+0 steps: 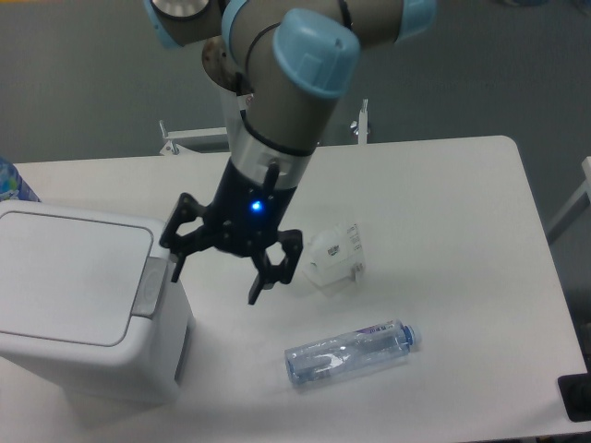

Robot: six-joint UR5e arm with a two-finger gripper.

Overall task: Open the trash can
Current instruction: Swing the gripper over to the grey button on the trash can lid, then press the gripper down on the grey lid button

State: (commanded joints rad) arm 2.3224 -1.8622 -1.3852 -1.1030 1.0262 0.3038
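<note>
On a white table [443, 203], my claw [217, 272] hangs open beside the closed trash can [83, 314]; stiff, probably light plastic, best pressed at its grey button [150, 289].

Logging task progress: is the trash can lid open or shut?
Shut: the trash can lid lies flat and flush; the open pincer hovers beside its grey button.

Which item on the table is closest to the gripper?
The trash can: the gripper hangs by its grey button strip; clear bottle lies farther.
</note>
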